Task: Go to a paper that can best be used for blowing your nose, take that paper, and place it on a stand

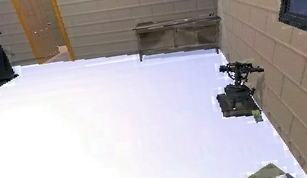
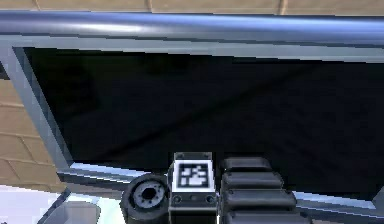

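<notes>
A dark window (image 2: 200, 100) in a grey-blue frame spans the arm side view. In the forward view a pale floor (image 1: 96, 126) runs to brick walls (image 1: 291, 76). A long counter (image 1: 176, 33) stands against the far wall, with an orange-framed doorway (image 1: 41, 28) to its left. A small dark device (image 1: 238, 90) sits on the floor by the right wall. The gripper (image 2: 148, 196) shows as a dark body beside a white marker square (image 2: 193, 175). Its fingers cannot be made out, so I cannot tell whether it holds anything. I cannot tell where the paper is.
</notes>
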You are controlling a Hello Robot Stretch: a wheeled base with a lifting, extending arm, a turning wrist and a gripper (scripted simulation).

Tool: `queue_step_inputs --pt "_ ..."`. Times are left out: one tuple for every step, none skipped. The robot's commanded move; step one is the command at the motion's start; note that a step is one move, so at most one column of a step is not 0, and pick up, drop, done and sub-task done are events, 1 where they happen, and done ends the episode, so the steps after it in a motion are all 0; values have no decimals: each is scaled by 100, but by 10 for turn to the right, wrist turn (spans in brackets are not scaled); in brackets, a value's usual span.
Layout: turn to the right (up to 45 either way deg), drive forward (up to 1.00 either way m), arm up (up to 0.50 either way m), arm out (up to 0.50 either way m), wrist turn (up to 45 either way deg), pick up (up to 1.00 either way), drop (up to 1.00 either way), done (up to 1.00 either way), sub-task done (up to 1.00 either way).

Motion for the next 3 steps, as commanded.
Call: queue_step_inputs --pt "0 0 0 14 0 0 0 0 0" --pt "0 0 0 0 450 0 0 0 0" --pt "0 0 0 0 450 0 0 0 0"
